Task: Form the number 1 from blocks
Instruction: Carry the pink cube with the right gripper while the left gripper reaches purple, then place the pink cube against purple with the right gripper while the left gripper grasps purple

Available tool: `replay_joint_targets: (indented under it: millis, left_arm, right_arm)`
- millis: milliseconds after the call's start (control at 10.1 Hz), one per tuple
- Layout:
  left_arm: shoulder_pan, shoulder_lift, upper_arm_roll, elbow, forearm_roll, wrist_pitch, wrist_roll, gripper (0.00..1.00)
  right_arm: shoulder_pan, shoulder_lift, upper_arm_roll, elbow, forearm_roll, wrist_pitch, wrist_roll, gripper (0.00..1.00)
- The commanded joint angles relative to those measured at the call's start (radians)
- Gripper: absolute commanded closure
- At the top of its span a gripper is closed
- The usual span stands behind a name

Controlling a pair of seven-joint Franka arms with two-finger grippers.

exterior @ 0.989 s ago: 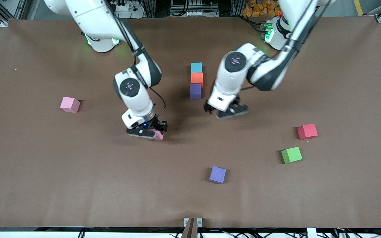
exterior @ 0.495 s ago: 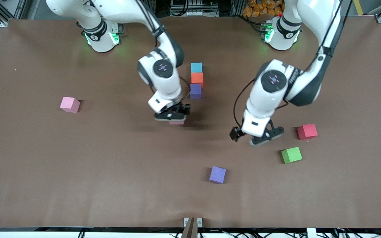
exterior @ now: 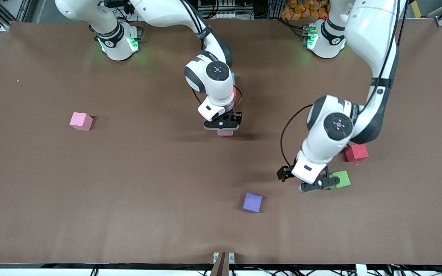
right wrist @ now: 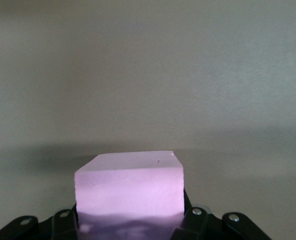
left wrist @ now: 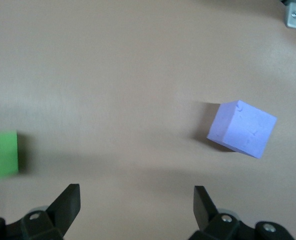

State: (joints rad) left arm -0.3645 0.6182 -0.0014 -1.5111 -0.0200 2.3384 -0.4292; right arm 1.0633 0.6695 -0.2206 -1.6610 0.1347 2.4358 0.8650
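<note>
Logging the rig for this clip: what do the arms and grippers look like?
Both arms are glossy white with black joint bands, and black cables run along them. Green lights glow at the bases. The left gripper and right gripper have black fingers on white hand housings.

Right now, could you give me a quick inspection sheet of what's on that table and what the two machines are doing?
Surface: brown table, bare mat.
Job's things: pink block gripped in the right tool; second pink block toward the right arm's end; purple block nearest the camera; stacked row mostly hidden by the right arm.
Clutter: green block, red block.
Grippers: right tool shut on pink block; left tool open, over the mat beside the green block.
Cables: black cable looping off the left arm.
Surroundings: metal frame, wiring.
</note>
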Motion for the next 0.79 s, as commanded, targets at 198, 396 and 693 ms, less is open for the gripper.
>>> replay_joint_targets:
  millis: [198,396,693]
  left_arm:
    - [-0.073,0.168,0.050,0.127,-0.089,0.202,0.326,0.00]
    - [-0.088,0.207,0.061,0.173,-0.093,0.206,0.374,0.00]
    - [-0.091,0.302,0.055,0.267,-0.138,0.249,0.470,0.00]
  right_arm:
    - [0.038,-0.011,-0.011,-0.042,0.016,-0.003,0.023,0.33]
    - [0.064,-0.010,-0.011,-0.063,0.016,-0.001,0.028,0.33]
    - [0.083,-0.002,-0.011,-0.066,0.016,-0.003,0.038,0.33]
